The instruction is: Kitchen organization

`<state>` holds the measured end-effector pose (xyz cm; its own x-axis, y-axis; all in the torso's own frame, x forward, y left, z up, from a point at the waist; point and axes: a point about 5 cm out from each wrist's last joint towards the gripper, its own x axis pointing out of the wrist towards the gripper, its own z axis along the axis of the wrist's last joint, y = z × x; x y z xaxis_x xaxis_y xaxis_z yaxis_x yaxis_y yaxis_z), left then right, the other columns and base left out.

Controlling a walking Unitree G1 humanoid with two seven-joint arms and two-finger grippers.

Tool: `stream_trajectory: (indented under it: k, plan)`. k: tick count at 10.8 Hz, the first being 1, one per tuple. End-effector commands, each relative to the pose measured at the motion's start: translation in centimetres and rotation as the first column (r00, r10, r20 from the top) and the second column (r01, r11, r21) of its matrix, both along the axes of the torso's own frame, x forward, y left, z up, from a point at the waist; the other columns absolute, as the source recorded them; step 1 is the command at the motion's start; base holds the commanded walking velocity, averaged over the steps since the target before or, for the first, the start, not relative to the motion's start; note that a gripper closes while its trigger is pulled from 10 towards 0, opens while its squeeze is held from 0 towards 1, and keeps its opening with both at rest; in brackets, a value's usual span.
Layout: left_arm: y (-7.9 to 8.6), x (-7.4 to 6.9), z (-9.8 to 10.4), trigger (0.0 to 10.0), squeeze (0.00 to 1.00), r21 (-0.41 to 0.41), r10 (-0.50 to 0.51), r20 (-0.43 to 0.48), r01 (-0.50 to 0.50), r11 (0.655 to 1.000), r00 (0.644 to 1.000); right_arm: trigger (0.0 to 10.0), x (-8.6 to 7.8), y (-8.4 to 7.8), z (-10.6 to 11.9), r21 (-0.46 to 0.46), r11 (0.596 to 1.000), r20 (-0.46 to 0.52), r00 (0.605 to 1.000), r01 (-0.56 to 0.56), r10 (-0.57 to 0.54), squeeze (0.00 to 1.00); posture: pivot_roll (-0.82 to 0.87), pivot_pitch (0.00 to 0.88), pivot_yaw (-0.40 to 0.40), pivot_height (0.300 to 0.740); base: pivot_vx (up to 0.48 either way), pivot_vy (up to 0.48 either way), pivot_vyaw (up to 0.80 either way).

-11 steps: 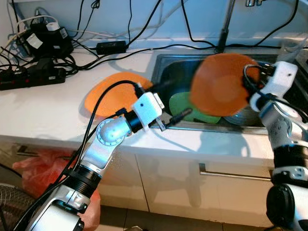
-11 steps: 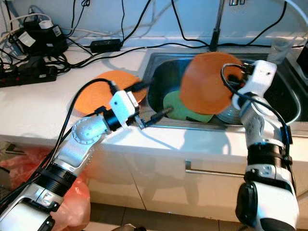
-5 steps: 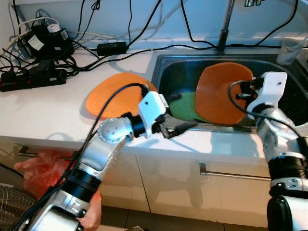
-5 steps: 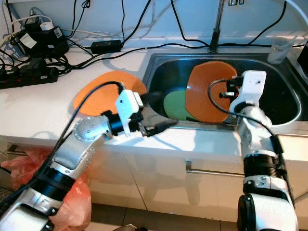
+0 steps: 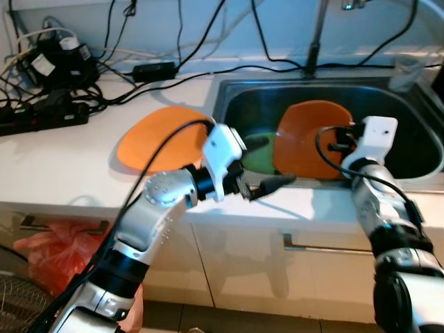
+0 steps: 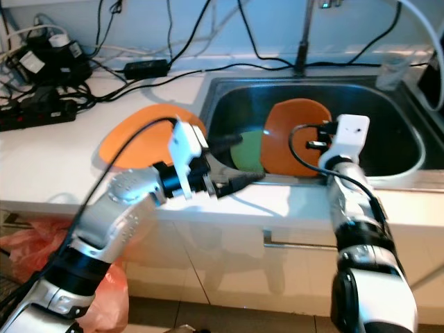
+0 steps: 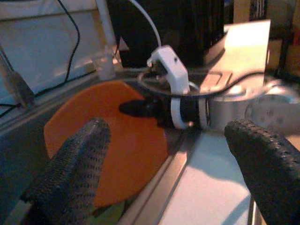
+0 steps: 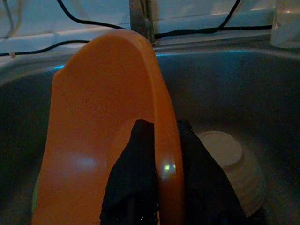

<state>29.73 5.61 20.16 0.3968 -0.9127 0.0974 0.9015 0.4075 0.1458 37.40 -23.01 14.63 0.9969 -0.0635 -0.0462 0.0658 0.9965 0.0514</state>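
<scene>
My right gripper (image 5: 338, 141) is shut on the rim of an orange plate (image 5: 307, 141), which stands on edge inside the steel sink (image 5: 277, 94). In the right wrist view both black fingers (image 8: 133, 183) clamp that plate's rim (image 8: 108, 122), one on each side. A green plate (image 5: 257, 155) lies flat in the sink beside it. My left gripper (image 5: 266, 165) hovers open over the sink's front rim, pointing toward the held plate (image 7: 108, 140); nothing is between its fingers (image 7: 70, 173). A second orange plate (image 5: 156, 137) rests on the white counter left of the sink.
A pale ribbed bowl (image 8: 229, 164) lies on the sink floor behind the held plate. The faucet (image 5: 316, 35) and a clear glass (image 5: 406, 68) stand at the sink's back. Power strips and cables (image 5: 48, 83) crowd the back left counter. A red bag (image 5: 45, 253) sits below.
My right gripper has lowered the orange plate from above the sink down into it. My left gripper has slid right along the counter's front edge, still open.
</scene>
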Motion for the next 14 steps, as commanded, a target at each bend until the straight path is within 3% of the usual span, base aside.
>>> stream_trajectory:
  k: [1, 4, 6, 7, 8, 14]
  plan:
    - [0.6, -0.1, 0.2, 10.0, 0.12, -0.006, 0.016, -0.020, -0.016, 1.000, 1.000, 10.0, 0.9, 0.9, 1.4, 0.024, 0.999, 0.054, 0.998, -0.024, 0.023, 0.00, -0.02, 0.000, 0.121, 0.740, 0.000, 0.000, 0.00]
    - [1.0, -0.6, 0.5, 10.0, 0.00, 0.011, 0.042, -0.031, -0.041, 0.999, 0.999, 10.0, 3.1, 3.3, 4.6, 0.104, 0.990, 0.092, 0.992, -0.097, 0.088, 0.00, 0.04, 0.000, 0.099, 0.740, 0.000, 0.000, 0.00]
    - [1.2, -0.8, 0.6, 10.0, 0.00, 0.018, 0.058, -0.030, -0.057, 0.998, 0.998, 10.0, 3.9, 4.7, 5.7, 0.185, 0.974, 0.085, 0.989, -0.132, 0.118, 0.00, 0.04, 0.000, 0.099, 0.740, 0.000, 0.000, 0.00]
    - [1.3, -0.8, 0.6, 10.0, 0.00, 0.021, 0.063, -0.031, -0.062, 0.998, 0.998, 10.0, 3.9, 5.1, 5.6, 0.204, 0.970, 0.083, 0.989, -0.134, 0.119, 0.86, 0.06, 0.000, 0.085, 0.740, 0.000, 0.000, 0.00]
    - [1.5, -0.9, 0.6, 10.0, 0.00, 0.027, 0.069, -0.036, -0.068, 0.997, 0.997, 10.0, 3.9, 5.3, 5.2, 0.221, 0.967, 0.071, 0.991, -0.129, 0.116, 1.00, 0.06, 0.000, 0.087, 0.740, 0.000, 0.000, 0.00]
    - [1.5, -0.8, 0.5, 10.0, 0.00, 0.038, 0.066, -0.042, -0.065, 0.997, 0.997, 10.0, 3.7, 4.5, 4.4, 0.234, 0.969, 0.047, 0.996, -0.084, 0.075, 1.00, 0.05, 0.000, 0.096, 0.740, 0.000, 0.000, 0.00]
